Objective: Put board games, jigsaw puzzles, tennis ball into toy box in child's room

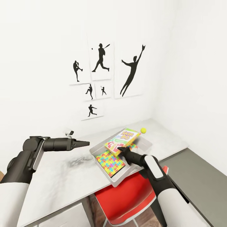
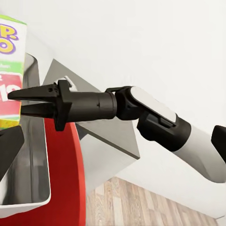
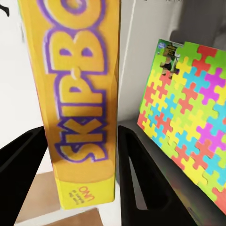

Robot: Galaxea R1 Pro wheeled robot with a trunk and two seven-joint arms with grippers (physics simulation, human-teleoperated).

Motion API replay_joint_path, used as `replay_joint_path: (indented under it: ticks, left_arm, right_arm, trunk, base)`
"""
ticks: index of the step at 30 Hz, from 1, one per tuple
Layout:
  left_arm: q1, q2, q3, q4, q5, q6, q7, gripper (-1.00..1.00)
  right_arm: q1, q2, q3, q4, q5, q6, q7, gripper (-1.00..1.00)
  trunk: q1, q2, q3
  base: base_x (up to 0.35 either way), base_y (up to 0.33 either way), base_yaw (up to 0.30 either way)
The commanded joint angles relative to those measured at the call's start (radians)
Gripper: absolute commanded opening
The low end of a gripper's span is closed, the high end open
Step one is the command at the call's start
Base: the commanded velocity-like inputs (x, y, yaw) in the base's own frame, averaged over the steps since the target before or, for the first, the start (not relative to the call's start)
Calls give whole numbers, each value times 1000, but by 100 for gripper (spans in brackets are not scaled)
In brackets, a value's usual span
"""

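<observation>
The yellow-green board game (image 1: 123, 138) hangs tilted over the pale grey toy box (image 1: 93, 152), with my right gripper (image 1: 121, 149) shut on its near edge. In the right wrist view the game's yellow SKIP-BO edge (image 3: 80, 94) sits between the two dark fingers (image 3: 141, 179). One jigsaw puzzle (image 1: 110, 162) lies flat in the box, and a second jigsaw puzzle (image 1: 133, 146) shows under the game. The tennis ball (image 1: 143, 130) rests on the table (image 1: 63, 176) just behind the box. My left gripper (image 1: 85, 144) hovers open over the table, left of the box. The left wrist view shows the right gripper (image 2: 19, 102) and the game (image 2: 9, 61).
A red chair (image 1: 126, 195) stands under the table's front edge, below the toy box. The dark grey cabinet top (image 1: 195, 176) adjoins the table on the right. White walls close the corner behind, with baseball silhouette posters (image 1: 101, 63). A small white object (image 1: 70, 132) sits near the wall.
</observation>
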Motion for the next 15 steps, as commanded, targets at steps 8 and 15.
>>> replay_joint_path:
  ticks: [8, 15]
  left_arm:
    - [-1, 0, 3, 0, 2, 11, -3, 100]
    - [-1, 1, 3, 0, 2, 11, -3, 100]
  right_arm:
    - [-20, 20, 1, 0, -15, 11, -62, -100]
    - [-42, 25, 0, 33, -43, 12, -126, -100]
  trunk:
    - [1, -2, -2]
    - [1, -2, -2]
  base:
    - [0, 0, 0]
    - [0, 0, 0]
